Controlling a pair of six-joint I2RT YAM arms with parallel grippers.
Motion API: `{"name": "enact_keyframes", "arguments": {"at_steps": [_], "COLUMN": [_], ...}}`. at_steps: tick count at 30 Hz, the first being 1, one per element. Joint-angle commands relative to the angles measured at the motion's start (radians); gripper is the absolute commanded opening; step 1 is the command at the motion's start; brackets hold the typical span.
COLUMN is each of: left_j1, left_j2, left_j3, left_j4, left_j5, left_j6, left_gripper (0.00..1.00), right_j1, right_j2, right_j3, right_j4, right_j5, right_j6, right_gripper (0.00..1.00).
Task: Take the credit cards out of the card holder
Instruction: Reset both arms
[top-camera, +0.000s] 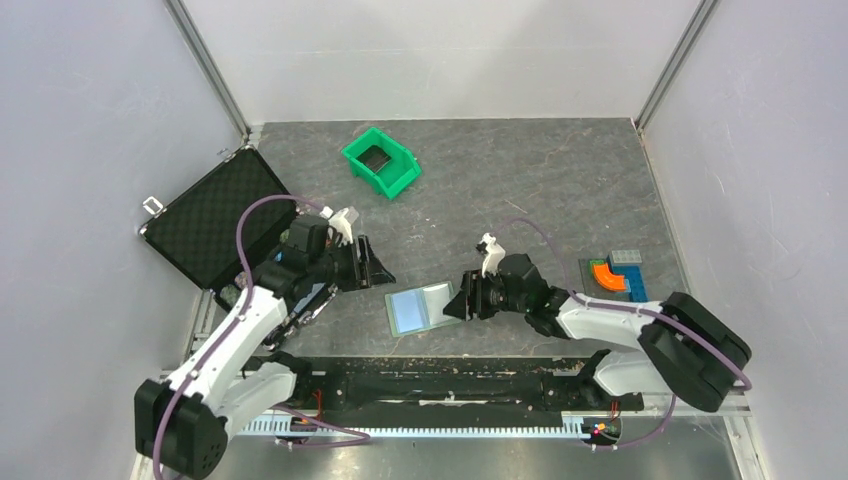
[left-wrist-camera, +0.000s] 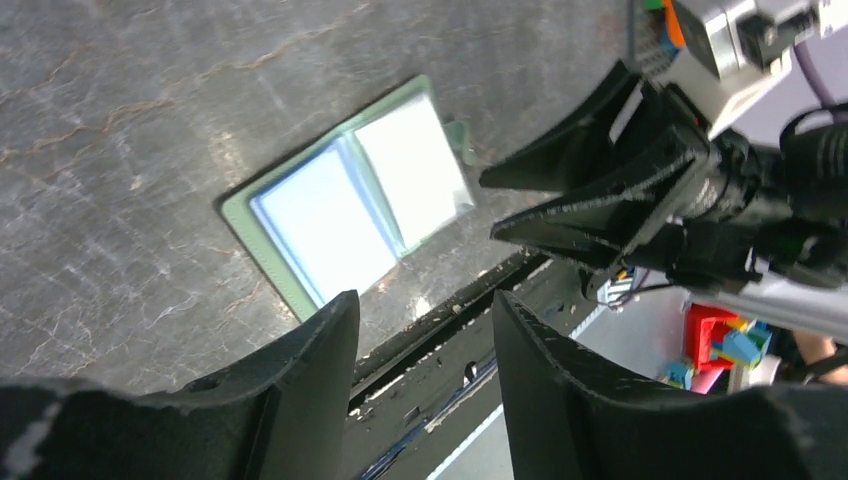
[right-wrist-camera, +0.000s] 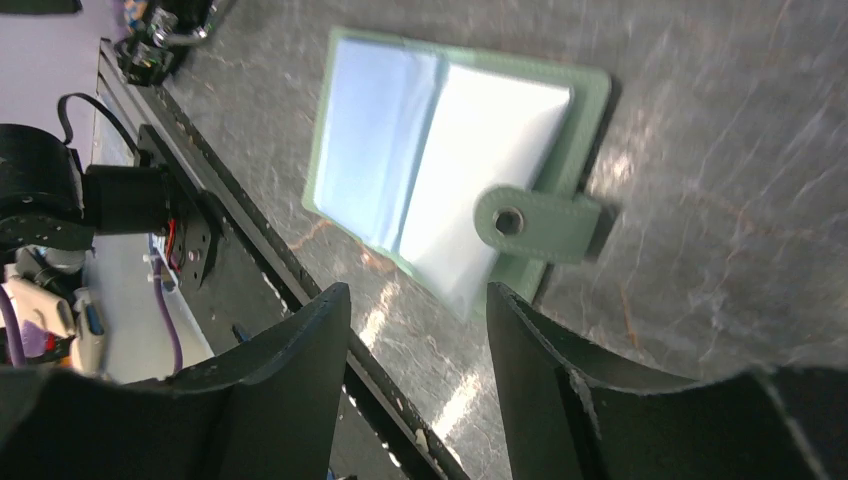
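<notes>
The card holder (top-camera: 420, 307) lies spread open on the grey table between the two grippers, with pale green edges and light blue inner panels facing up. It also shows in the left wrist view (left-wrist-camera: 350, 205) and the right wrist view (right-wrist-camera: 440, 160), where its closing tab (right-wrist-camera: 535, 222) folds over the right panel. No dark credit cards show; the panels look pale and glossy. My left gripper (top-camera: 380, 272) is open and empty just left of the holder (left-wrist-camera: 425, 310). My right gripper (top-camera: 455, 305) is open and empty at the holder's right edge (right-wrist-camera: 418, 300), and also shows in the left wrist view (left-wrist-camera: 490, 205).
A big black foam-lined case (top-camera: 215, 215) lies open at the left. A green plastic bin (top-camera: 380, 162) with something dark inside stands at the back. Coloured blocks (top-camera: 615, 272) sit at the right. The table's near edge rail (top-camera: 430, 375) runs just below the holder.
</notes>
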Motion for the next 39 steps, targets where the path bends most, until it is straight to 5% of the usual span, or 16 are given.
{"name": "enact_keyframes", "arguments": {"at_steps": [1, 8, 9, 20, 39], "left_j1": [-0.016, -0.018, -0.018, -0.018, -0.017], "left_j2": [-0.126, -0.346, -0.372, -0.578, -0.642], "left_j3": [0.043, 0.103, 0.105, 0.076, 0.026], "left_j4": [0.007, -0.057, -0.054, -0.023, 0.014], "left_j5": [0.079, -0.09, -0.119, -0.286, -0.293], "left_j6": [0.11, 0.192, 0.193, 0.207, 0.219], "left_gripper": [0.62, 0.99, 1.0, 1.0, 1.0], "right_j1": [0.004, 0.004, 0.004, 0.004, 0.004], "right_j2": [-0.12, -0.38, -0.425, -0.804, -0.821], "right_j3": [0.114, 0.242, 0.252, 0.232, 0.25], "right_j4": [-0.17, -0.475, -0.501, -0.64, -0.669], "right_j5": [0.111, 0.357, 0.393, 0.707, 0.745], "right_j6": [-0.195, -0.414, -0.427, -0.388, -0.356], "right_gripper": [0.6, 0.91, 0.98, 0.98, 0.98]}}
